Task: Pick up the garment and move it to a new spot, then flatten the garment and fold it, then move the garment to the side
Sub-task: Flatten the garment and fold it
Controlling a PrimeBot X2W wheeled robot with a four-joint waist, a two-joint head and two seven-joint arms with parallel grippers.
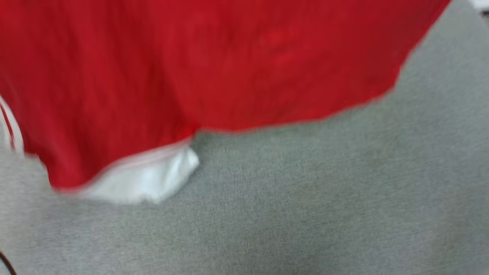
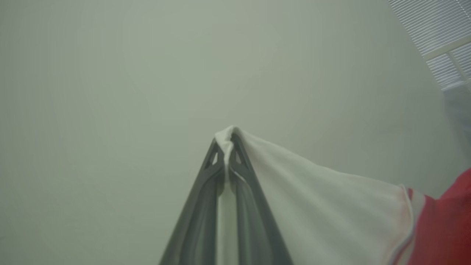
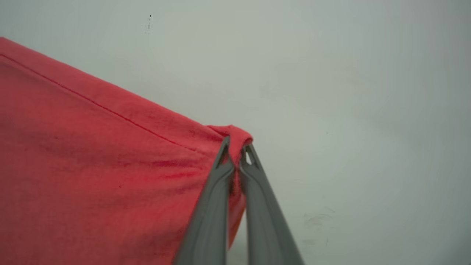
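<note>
On the left, the left gripper [image 2: 229, 141] is pinched tight on the edge of a white short sleeve [image 2: 312, 198]. The red T-shirt with white sleeves [image 1: 229, 65] hangs stretched between both grippers, above a grey fabric surface [image 1: 305, 198]. On the right, the right gripper [image 3: 237, 147] is clamped on a red hem corner.

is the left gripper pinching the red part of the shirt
No, the left gripper is shut on a white sleeve edge of the garment; the red cloth only begins past the striped trim, off to the side.
</note>
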